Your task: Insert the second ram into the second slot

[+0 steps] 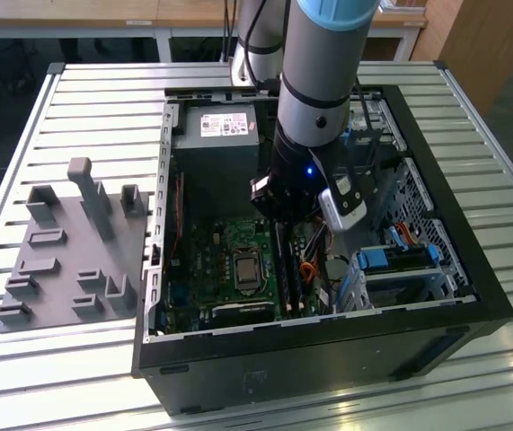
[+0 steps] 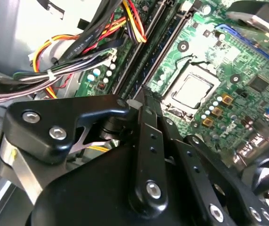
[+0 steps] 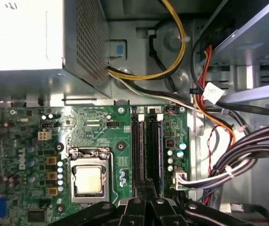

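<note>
My gripper [image 1: 283,220] is deep inside the open computer case [image 1: 472,296], over the memory slots [image 3: 154,141] to the right of the processor socket [image 3: 88,180]. In the second wrist view the second ram [image 2: 150,59] shows as a thin blue-green strip standing along one slot between dark rails. The gripper [image 2: 135,101] is shut, its fingertips meeting on the strip's near end. In the first wrist view the gripper [image 3: 146,186] sits at the slots' near end with its black fingers [image 3: 139,193] pressed together. How deep the stick sits in the slot is hidden.
A cable bundle [image 3: 247,150] runs close beside the slots. The power supply [image 3: 26,37] fills the case's far left corner. Blue drive brackets [image 1: 391,260] sit at the exterior view's right. A grey fixture [image 1: 67,251] lies on the slatted table at the exterior view's left.
</note>
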Robot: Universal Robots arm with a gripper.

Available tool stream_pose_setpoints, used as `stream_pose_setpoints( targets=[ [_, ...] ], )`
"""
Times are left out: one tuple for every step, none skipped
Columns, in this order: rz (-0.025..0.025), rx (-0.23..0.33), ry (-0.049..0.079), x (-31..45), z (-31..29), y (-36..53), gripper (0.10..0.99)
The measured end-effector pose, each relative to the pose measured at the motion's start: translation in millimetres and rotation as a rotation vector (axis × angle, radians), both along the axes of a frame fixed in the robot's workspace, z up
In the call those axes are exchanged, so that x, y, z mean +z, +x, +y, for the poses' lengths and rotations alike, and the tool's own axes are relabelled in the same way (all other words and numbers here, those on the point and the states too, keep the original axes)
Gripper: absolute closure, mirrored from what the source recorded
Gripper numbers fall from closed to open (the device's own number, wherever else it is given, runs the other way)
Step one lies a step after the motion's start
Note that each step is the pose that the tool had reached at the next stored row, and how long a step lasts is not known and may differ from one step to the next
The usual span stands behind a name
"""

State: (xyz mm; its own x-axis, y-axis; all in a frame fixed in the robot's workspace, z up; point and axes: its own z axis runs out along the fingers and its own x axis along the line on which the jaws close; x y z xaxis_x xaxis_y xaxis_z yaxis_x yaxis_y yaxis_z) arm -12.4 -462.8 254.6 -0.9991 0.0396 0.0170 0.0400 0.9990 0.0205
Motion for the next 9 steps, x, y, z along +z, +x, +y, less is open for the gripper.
stream_pose_setpoints(
  targets=[
    [0.0001, 0.000, 0.000, 2.4, 0.0, 0.0, 0.980],
    [0.0002, 0.000, 0.000, 4.0, 0.0, 0.0, 0.980],
    [0.0002, 0.000, 0.000, 4.7, 0.0, 0.0, 0.980],
    [0.0001, 0.000, 0.000, 4.6, 0.0, 0.0, 0.980],
    [0.0001, 0.000, 0.000, 4.7, 0.0, 0.0, 0.980],
    [0.0001, 0.000, 0.000, 4.7, 0.0, 0.0, 0.980],
    [0.0001, 0.000, 0.000, 4.7, 0.0, 0.0, 0.980],
    [0.0002, 0.000, 0.000, 4.9, 0.0, 0.0, 0.980],
    [0.0001, 0.000, 0.000, 4.8, 0.0, 0.0, 0.980]
  ],
)
